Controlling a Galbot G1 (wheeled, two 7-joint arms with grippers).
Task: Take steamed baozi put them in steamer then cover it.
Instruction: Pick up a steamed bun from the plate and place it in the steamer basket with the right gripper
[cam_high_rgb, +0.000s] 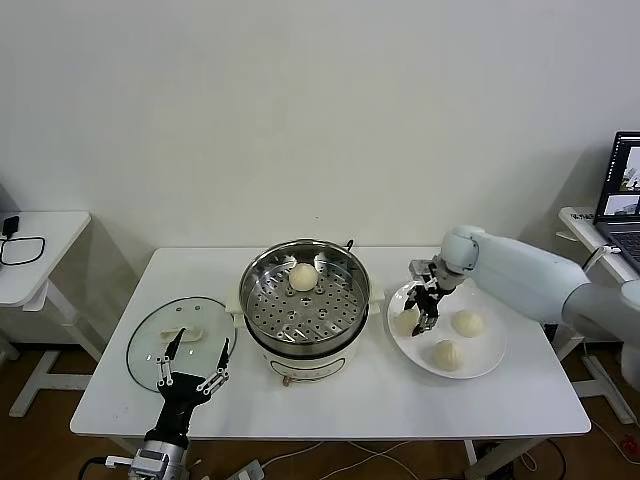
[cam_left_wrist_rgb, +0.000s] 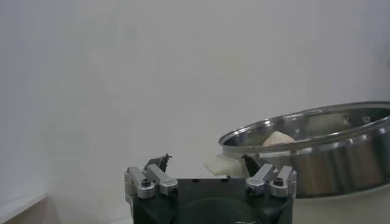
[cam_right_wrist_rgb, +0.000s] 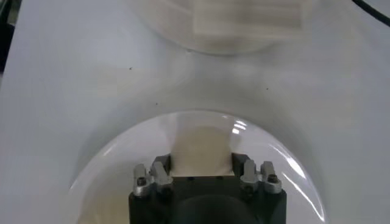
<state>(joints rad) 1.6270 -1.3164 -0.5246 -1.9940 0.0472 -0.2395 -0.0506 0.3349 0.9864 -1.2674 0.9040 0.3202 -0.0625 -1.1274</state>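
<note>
The right gripper (cam_high_rgb: 424, 314) is clenched around the leftmost bun (cam_high_rgb: 406, 321) on the plate (cam_high_rgb: 490, 362), right of the steamer (cam_high_rgb: 305, 300). Soft, light dough dents easily, so a gentle squeeze across its sides suits. The left gripper (cam_high_rgb: 189, 370) waits released by the lid (cam_high_rgb: 150, 335).

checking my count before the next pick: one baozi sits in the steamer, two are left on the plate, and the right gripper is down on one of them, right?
Not quite: three baozi are left on the plate, not two, as the head view shows. The rest holds: one bun sits in the steamer, and the right gripper is down around the plate's nearest-to-steamer bun.
</note>
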